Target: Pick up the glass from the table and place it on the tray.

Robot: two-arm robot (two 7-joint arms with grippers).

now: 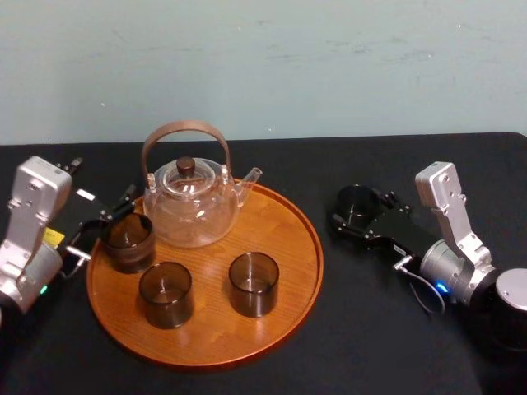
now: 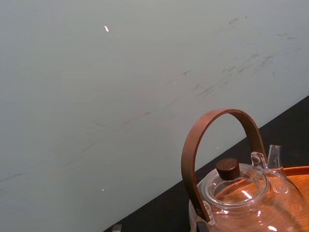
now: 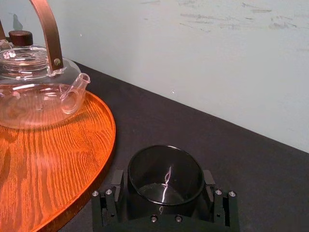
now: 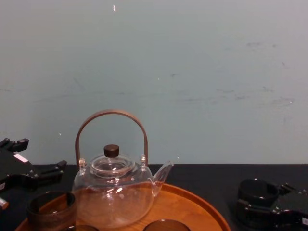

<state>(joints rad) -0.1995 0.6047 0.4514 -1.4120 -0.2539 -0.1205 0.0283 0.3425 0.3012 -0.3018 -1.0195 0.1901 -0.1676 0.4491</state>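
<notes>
A dark smoky glass [image 1: 356, 200] stands on the black table just right of the round wooden tray [image 1: 284, 222]. My right gripper [image 1: 361, 211] is open around this glass [image 3: 164, 169], one finger [image 3: 112, 195] on each side. The chest view has that glass [image 4: 257, 191] low at the right, close to the tabletop. My left gripper [image 1: 103, 226] is open at the tray's left edge, beside another dark glass [image 1: 128, 240] that stands on the tray, and holds nothing.
A clear glass teapot [image 1: 191, 202] with a brown hoop handle fills the back of the tray. Two more dark glasses [image 1: 166, 294] [image 1: 253, 284] stand toward the tray's front. Bare wood [image 3: 58, 154] lies along the tray's right side, facing the glass on the table.
</notes>
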